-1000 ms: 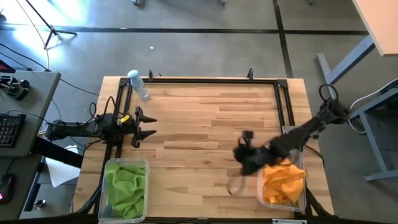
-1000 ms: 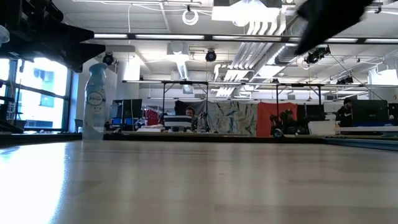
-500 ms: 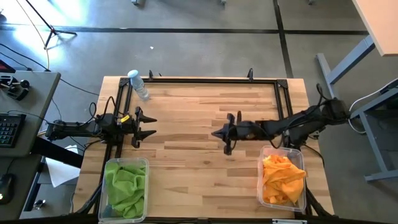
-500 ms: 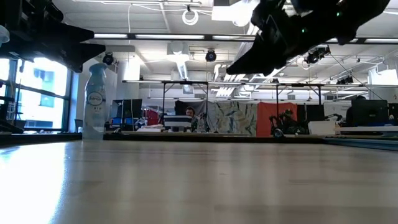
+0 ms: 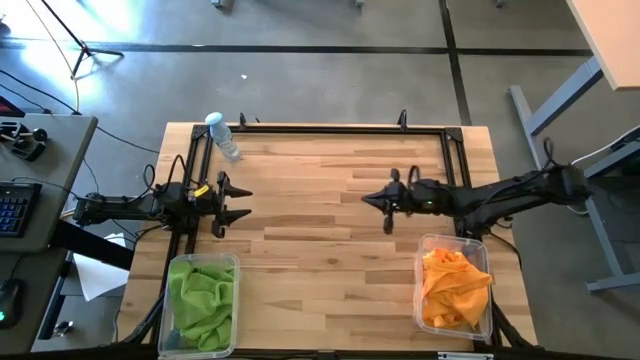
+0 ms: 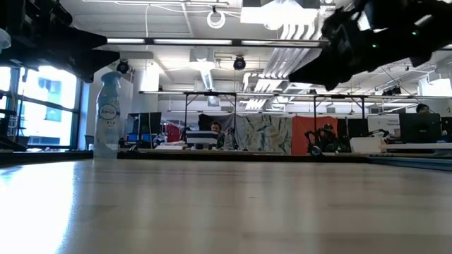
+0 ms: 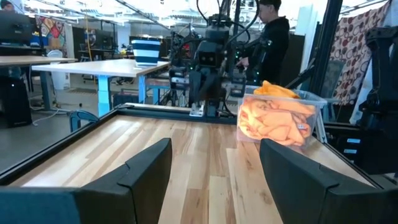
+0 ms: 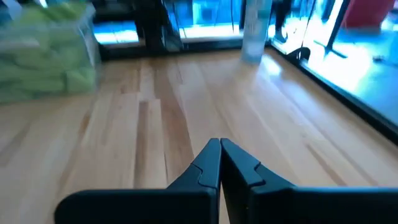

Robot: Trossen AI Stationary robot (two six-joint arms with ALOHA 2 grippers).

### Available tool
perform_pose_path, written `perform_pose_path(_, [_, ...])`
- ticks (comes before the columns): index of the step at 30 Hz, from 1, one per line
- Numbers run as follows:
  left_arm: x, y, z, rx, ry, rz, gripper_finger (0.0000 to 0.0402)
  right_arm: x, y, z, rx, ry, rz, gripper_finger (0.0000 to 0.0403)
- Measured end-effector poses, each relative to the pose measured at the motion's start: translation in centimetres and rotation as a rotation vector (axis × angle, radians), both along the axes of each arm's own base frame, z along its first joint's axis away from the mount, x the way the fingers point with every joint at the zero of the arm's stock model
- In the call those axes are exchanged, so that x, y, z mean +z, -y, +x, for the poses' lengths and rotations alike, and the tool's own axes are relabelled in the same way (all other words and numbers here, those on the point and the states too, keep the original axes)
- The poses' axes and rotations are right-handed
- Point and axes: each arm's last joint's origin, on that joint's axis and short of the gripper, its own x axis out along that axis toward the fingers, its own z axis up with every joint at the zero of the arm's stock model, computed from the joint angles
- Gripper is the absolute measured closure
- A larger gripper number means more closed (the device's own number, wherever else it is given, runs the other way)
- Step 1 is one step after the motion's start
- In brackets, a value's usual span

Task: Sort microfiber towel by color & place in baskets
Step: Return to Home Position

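**A:** Microfiber towels [image 5: 455, 290]: any loose on the desk [image 5: 320, 270]?

**B:** None that I can see; the green towels [image 5: 200, 300] lie heaped in the left basket [image 5: 203, 259] at the near left corner; the orange-yellow towels [image 5: 452, 295] fill the right basket [image 5: 452, 239] at the near right corner; each basket holds one colour only.

**A:** So the sorting is done?

**B:** By my reading, yes; the bare boards between the baskets carry no cloth; only a water bottle [image 5: 222, 135] lies at the far left corner, well apart from both baskets.

**A:** And the arms?

**B:** The right end effector [image 8: 219, 152] is closed on nothing, its two fingers pressed together; it hovers above the desk just beyond the right basket, with the arm stretched in from the right edge. The left end effector [image 5: 243, 203] waits at the left edge with its fingers spread apart, empty, pointing across the desk.

**A:** What remains, then?

**B:** I judge only the tidy-up: the right arm looks extended rather than parked, so folding it back toward its own side is what is left.
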Motion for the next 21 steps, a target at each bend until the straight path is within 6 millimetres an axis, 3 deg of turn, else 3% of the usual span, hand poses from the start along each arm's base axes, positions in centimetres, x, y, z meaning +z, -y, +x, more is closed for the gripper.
perform_pose_path(12, [-0.1,0.0,0.0,0.004,-0.009,0.0,0.0167,-1.2,-0.2,-6.5,0.008,0.192,0.046,0.0403])
perform_pose_path(21, [-0.1,0.0,0.0,0.003,-0.009,0.0,0.0167,-2.6,-0.5,-9.1,0.083,0.277,0.085,0.0403])
